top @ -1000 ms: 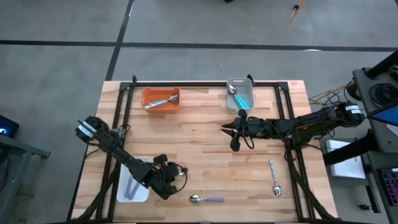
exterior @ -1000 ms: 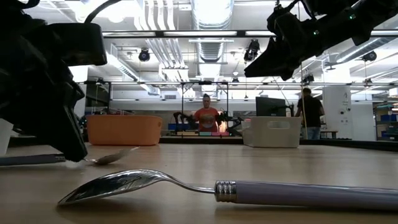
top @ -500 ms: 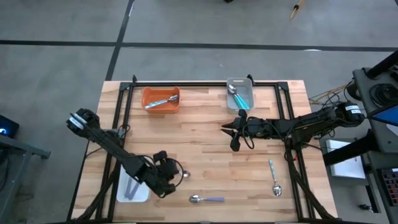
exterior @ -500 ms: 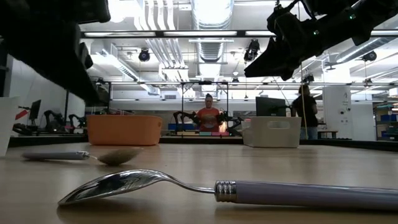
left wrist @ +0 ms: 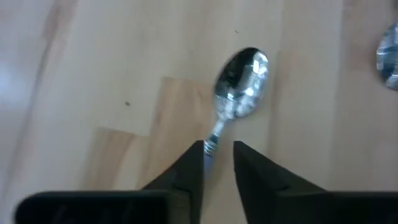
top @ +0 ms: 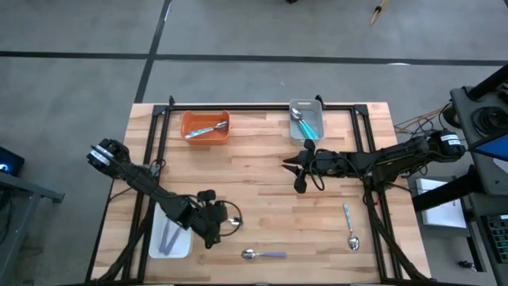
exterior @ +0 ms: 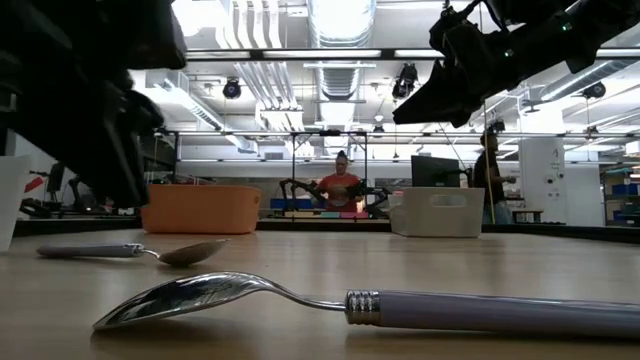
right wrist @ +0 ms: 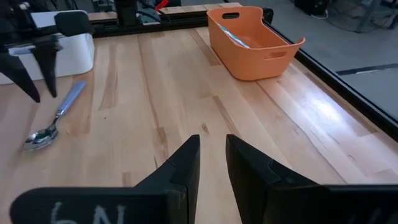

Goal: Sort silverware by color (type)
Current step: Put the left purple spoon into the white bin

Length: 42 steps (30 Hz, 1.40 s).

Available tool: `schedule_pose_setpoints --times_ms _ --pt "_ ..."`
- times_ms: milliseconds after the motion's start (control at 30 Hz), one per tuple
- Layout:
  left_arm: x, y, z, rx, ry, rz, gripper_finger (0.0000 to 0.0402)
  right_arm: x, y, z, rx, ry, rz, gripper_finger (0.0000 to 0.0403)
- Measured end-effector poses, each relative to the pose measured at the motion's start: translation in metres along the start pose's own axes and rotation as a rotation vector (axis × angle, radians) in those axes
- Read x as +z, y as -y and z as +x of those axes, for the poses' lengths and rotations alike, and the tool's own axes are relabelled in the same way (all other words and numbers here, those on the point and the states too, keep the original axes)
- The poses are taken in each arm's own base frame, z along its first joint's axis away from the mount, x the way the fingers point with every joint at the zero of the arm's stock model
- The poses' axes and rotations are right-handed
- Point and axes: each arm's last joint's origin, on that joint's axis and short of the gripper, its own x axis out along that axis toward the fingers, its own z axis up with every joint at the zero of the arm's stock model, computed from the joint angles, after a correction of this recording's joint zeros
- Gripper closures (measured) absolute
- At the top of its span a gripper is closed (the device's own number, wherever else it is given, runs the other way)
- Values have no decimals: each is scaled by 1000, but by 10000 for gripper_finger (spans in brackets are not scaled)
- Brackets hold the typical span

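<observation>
Since a second ago, left gripper (top: 226, 225) has opened slightly above a spoon (top: 232, 223) on the table (top: 262, 199) beside the white tray (top: 155, 246). Low view: that spoon (exterior: 135, 251) lies flat behind a lavender-handled spoon (exterior: 400, 305). Left wrist view: fingers (left wrist: 186, 177) straddle its handle, slightly parted. Right gripper (top: 295, 165) hovers mid-table, narrowly open, empty.

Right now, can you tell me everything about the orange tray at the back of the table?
The orange tray is a small rectangular tub that looks like smooth plastic, with slightly flared walls and a handle slot cut in one end. It sits upright and flat on the wooden table near the far edge, towards the left arm's side. A spoon with a shiny metal bowl lies slantwise inside it. No gripper touches it.
</observation>
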Motion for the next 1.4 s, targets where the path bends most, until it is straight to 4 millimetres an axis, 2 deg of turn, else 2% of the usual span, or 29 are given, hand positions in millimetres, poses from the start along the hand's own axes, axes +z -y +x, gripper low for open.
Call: schedule_pose_setpoints --times_ms 200,400,667,967,1400 --pt "-3 -5 14 27 -23 104 259 -4 0 0 -2 -12 -8 335" --pt "-11 -8 33 -19 -50 113 242 -8 1 0 -3 -24 -8 335" --pt "-16 -8 41 -17 -61 98 279 -9 1 0 -3 -26 -6 335" --pt "-17 -7 44 -15 -64 68 383 -7 1 0 -3 -16 11 335" --pt "-10 -7 44 79 41 -192 384 -6 1 0 -2 -14 54 335"
